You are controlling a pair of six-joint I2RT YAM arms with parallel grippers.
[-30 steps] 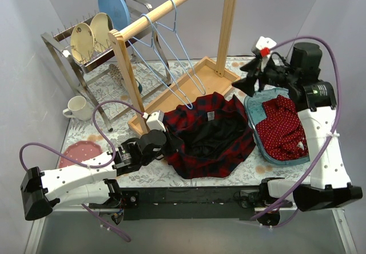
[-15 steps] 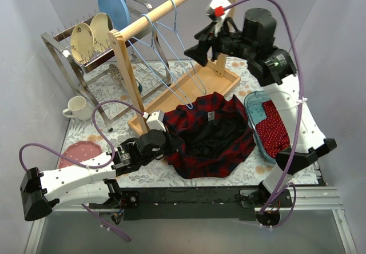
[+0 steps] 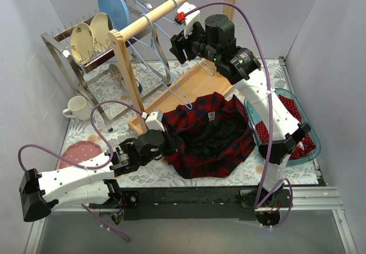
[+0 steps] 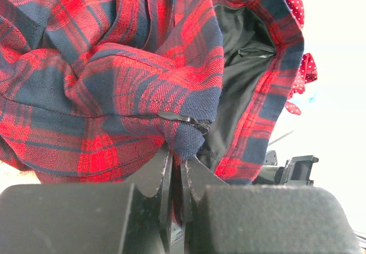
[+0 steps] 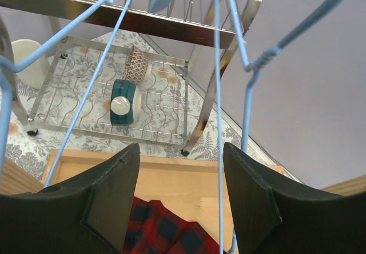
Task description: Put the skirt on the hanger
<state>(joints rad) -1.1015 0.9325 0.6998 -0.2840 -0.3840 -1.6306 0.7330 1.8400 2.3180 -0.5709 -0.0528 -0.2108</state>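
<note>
Left wrist view: left pincer (image 4: 177, 162) clamps red-navy plaid fabric skirt (image 4: 114, 94), lower centre, anchoring it; right wrist view: right pincer (image 5: 180, 151) gapes, empty, facing light-blue wire hanger (image 5: 219, 122).

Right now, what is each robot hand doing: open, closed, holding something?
Left gripper: jaws shut on the plaid skirt at its edge.
Right gripper: jaws open, holding nothing; a blue hanger wire shows between them.
</note>
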